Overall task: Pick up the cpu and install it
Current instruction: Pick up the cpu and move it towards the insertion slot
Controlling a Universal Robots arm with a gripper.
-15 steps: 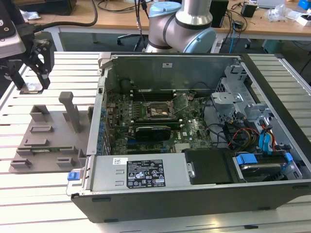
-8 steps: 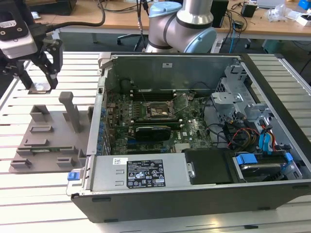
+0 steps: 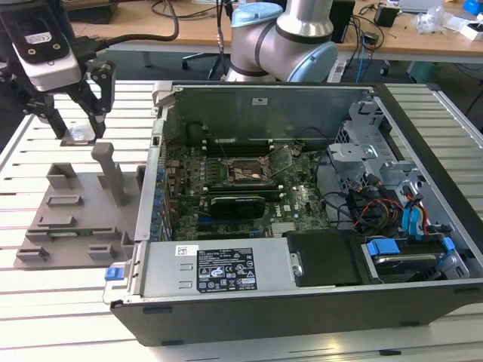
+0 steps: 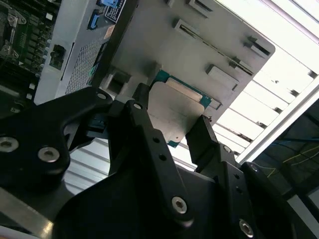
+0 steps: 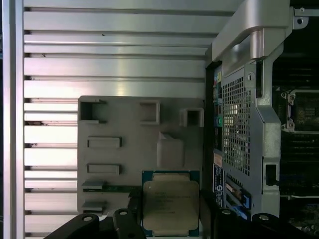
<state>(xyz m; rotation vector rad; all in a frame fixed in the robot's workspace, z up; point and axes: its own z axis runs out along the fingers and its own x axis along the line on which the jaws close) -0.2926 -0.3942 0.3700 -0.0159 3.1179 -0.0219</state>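
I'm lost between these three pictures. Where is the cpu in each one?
Exterior view: upper left, the cpu is gripped in the hand, beyond the grey tray.
Second wrist view: the cpu sits between the black fingers, with the tray behind it.
First wrist view: the cpu is between the fingers, over the tray.
Shared landmark: the grey tray.

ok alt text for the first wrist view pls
The hand grips the cpu, silvery top up, over a grey parts holder on a slatted metal table. The open computer case stands beside the holder.
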